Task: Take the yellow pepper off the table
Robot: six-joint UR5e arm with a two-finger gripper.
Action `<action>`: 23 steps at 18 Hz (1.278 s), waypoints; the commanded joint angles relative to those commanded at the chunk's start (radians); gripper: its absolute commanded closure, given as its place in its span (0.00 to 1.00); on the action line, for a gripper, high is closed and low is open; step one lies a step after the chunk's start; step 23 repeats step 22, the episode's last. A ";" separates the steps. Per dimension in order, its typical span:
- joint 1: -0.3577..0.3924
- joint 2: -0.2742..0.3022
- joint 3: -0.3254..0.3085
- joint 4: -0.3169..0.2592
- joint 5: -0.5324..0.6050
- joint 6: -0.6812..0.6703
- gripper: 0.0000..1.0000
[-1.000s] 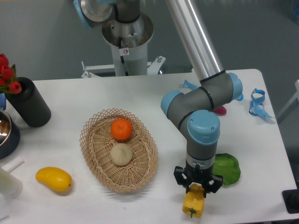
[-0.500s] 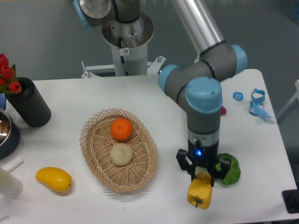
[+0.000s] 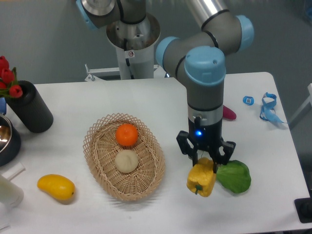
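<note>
The gripper [image 3: 205, 158] has its jaws clamped on the top of the pepper [image 3: 201, 181], which hangs below them, apparently clear of the surface [image 3: 63, 146], though the gap beneath it is hard to judge from this view. The pepper sits just left of a green leafy thing [image 3: 234, 177] lying flat on the surface, and right of the basket [image 3: 124, 157], which holds an orange [image 3: 127, 134] and a pale round fruit [image 3: 126, 161]. A mango [image 3: 56, 187] lies well apart at the lower left.

The pick looks nearly done; what remains is to carry the pepper steadily. The risks come mostly from the grip itself. The jaws appear to hold only the upper shoulders of a glossy, lobed skin, so the contact is probably small and slippery. A quick lift or a sharp swing could let the pepper twist between the jaws or slide out. It also hangs a little to the left of the gripper's middle, which suggests an off-centre hold that may rotate under its own weight. If it drops, it could roll toward the near edge or knock the green thing. Squeezing harder could bruise or pop the pepper sideways instead of securing it.
</note>
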 joint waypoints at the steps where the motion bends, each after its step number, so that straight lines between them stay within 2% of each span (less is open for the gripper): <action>1: 0.000 0.003 -0.005 0.000 0.000 0.000 0.64; 6: 0.006 0.023 -0.008 -0.003 -0.002 0.000 0.64; 23: 0.002 0.017 0.000 -0.005 -0.008 -0.003 0.63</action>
